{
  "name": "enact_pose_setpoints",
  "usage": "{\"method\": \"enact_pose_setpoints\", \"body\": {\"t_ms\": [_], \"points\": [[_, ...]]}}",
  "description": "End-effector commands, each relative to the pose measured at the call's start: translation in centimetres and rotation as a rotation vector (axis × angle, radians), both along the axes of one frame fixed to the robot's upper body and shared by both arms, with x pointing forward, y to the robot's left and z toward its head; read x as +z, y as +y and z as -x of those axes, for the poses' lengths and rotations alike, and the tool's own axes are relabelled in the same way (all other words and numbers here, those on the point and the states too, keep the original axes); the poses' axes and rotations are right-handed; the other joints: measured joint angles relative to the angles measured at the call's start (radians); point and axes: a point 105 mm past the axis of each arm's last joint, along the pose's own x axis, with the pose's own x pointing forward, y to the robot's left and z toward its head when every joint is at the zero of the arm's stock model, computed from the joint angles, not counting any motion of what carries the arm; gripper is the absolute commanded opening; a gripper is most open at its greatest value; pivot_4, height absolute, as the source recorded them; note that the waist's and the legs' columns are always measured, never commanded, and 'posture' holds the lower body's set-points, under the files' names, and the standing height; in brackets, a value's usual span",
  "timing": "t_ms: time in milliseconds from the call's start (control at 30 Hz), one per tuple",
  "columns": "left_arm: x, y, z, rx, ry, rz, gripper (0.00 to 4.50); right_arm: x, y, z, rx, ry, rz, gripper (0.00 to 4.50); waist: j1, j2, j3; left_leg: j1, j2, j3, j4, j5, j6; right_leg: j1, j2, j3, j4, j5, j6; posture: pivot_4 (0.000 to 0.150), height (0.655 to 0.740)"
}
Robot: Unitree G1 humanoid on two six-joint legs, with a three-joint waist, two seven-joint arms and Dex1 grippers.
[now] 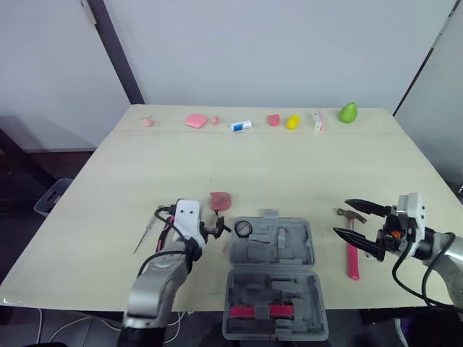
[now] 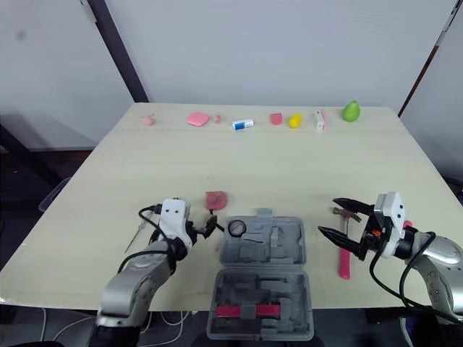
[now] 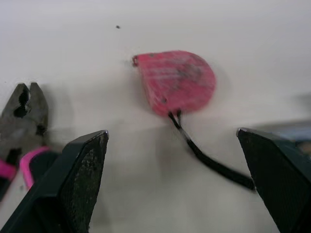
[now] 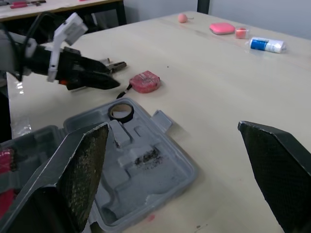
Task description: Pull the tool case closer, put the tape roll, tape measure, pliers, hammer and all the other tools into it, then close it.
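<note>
We found the tool case (image 1: 289, 249) lying open at the near edge of the surface (image 1: 289, 166), its lid half seeming to reach past that edge. The tape roll (image 1: 243, 229) sat in a recess of the tray. The left pincer (image 1: 221, 227) was spread wide and low, aimed at the pink tape measure (image 1: 221, 200), which lay just beyond it with its black strap (image 3: 209, 162) trailing between the fingers. We judged the main risk to be closing on that strap alone, leaving the measure to dangle and swing. Its rounded housing could also squirt out of a shallow pinch. The pliers (image 3: 26, 111) lay just beside one finger (image 3: 82, 174), so a sideways correction could shove them. A thin tool (image 1: 145, 235) rested near the same arm. The right pincer (image 1: 340, 217) was also wide open, next to the head of the hammer (image 1: 352, 253), which lay apart from the case. A grip far down its pink handle would let the heavy head droop. Pressing on the overhanging lid could tip the case.
</note>
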Motion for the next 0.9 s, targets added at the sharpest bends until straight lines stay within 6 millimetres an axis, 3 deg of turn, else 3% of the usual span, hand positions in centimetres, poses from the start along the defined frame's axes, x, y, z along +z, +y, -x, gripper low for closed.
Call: {"method": "enact_pose_setpoints", "body": {"t_ms": [33,333,867,900], "points": [[-0.8,-0.1,-1.2,0.013,0.022,-0.058,4.50,0.9,-0.2,-0.4,-0.008,-0.046,0.022,4.48,-0.002,0.000,0.000,0.000,0.000,0.000,0.000,0.000,0.000,0.000,0.000,0.000,0.000,0.000,0.000,0.150,0.7400],[-1.8,-0.9,-2.8,-0.006,0.060,-0.069,4.50,1.2,-0.4,-0.6,-0.041,-0.064,0.039,4.48,-0.001,0.000,0.000,0.000,0.000,0.000,0.001,0.000,0.000,0.001,0.000,0.000,0.000,0.000,0.000,0.150,0.7400],[-2.1,-1.3,-1.3,0.001,0.060,-0.049,4.50,1.7,0.3,-0.7,-0.031,-0.073,0.042,4.48,-0.002,0.001,0.000,0.000,0.000,-0.001,0.003,0.000,0.000,0.002,-0.001,-0.001,0.000,0.001,0.001,0.150,0.7400],[-2.0,-1.3,-1.3,0.003,0.058,-0.052,4.00,1.6,0.4,-0.7,-0.030,-0.071,0.042,4.50,-0.002,0.001,0.000,0.000,0.000,-0.001,0.003,0.000,0.000,0.002,-0.001,-0.001,0.000,0.001,0.001,0.150,0.7400]]}}
